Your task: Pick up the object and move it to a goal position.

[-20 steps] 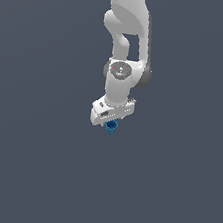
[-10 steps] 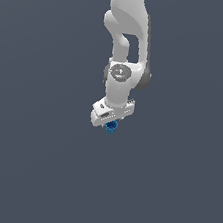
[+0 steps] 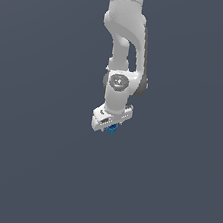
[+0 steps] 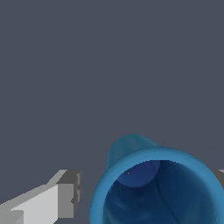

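Observation:
The object (image 3: 112,129) is a tiny bright blue cup that shows just under the white gripper (image 3: 111,127) in the exterior view, mostly hidden by the hand. In the wrist view the cup (image 4: 153,183) fills the space between the two fingers, its dark hollow mouth facing the camera and its narrower base pointing away. One grey-padded finger (image 4: 65,194) stands close beside the rim, and the other finger (image 4: 221,175) shows only as a sliver at the frame's edge against the rim. The gripper is open around the cup.
The white arm (image 3: 124,44) comes down from the top of the exterior view. Around it there is only a plain dark grey-blue surface (image 3: 33,172), and no other objects or edges show.
The arm and hand have moved slightly downward in the exterior view, and the blue cup has stayed where it was.

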Action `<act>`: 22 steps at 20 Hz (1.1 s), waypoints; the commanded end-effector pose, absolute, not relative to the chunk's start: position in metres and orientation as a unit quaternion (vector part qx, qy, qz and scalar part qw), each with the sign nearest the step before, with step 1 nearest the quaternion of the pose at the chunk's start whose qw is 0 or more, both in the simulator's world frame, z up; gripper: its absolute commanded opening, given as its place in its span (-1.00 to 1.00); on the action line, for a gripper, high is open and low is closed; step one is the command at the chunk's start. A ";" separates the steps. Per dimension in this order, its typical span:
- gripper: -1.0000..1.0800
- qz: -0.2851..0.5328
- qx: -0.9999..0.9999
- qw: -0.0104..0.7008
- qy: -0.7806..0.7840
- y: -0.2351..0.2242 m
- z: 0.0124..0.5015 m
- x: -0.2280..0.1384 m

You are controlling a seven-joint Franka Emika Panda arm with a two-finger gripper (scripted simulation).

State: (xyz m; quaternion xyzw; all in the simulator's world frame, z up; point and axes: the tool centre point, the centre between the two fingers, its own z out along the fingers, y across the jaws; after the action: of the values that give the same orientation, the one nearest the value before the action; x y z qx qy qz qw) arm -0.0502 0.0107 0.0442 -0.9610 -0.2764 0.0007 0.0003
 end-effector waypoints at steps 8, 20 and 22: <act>-1.00 0.000 -0.961 0.000 -0.277 0.011 0.040 -0.049; -1.00 0.000 -0.961 0.000 -0.276 0.010 0.054 -0.051; -1.00 0.000 -0.961 0.000 -0.276 0.009 0.062 -0.052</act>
State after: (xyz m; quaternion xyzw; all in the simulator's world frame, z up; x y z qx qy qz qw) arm -0.0516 0.0095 0.0556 -0.9611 -0.2762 0.0007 0.0000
